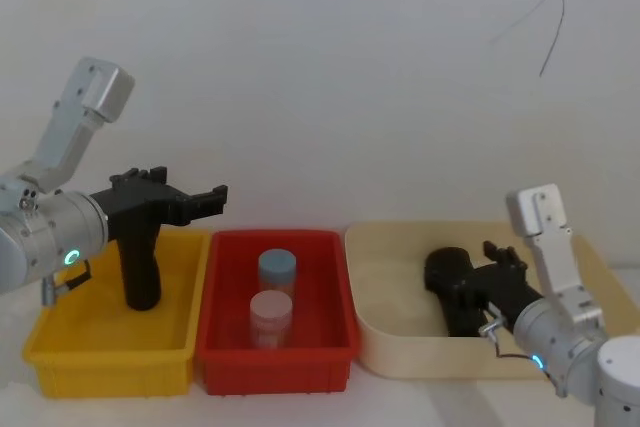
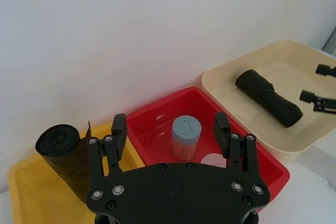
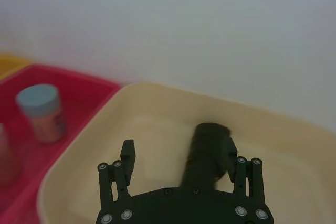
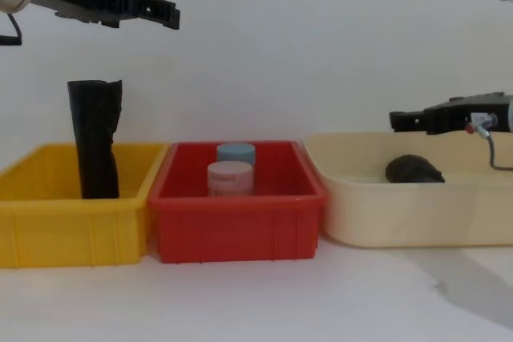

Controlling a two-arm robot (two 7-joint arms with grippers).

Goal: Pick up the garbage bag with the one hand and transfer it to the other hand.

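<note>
**Item:** bag [image 2: 268, 98]. A black roll lying on its side on the floor of the beige tray [image 4: 401, 226], at the robot's right. Its long axis runs roughly front to back, slanted. The chest view meets it near end-on, rounded end showing.

**Nearer tool:** right gripper [image 4: 405, 120]. It hovers low over the tray, just above the bag and apart from it. The fingers are spread wide with nothing held. In its wrist view it points along the roll's length, so the gap spans the roll's width. The roll sits off-centre in that gap, close under one finger.

**Farther tool:** left gripper [image 1: 192, 187]. It is raised high over the yellow bin [image 1: 110, 347], held level and pointing toward the robot's right. The fingers are wide and empty. It is well apart from the bag, with the red bin [image 1: 275, 357] between.

**Also present:** second roll [image 4: 94, 142], black, upright in the yellow bin with a loose flap at its top. It stands below the left gripper and clear of it.

**Judgement:** the bag lies to the right of and below the left gripper, and the right arm is much the nearer. A grip from the right likely needs a small sideways shift to centre, then a drop. A grip from the left needs a long reach across the red bin.
</note>
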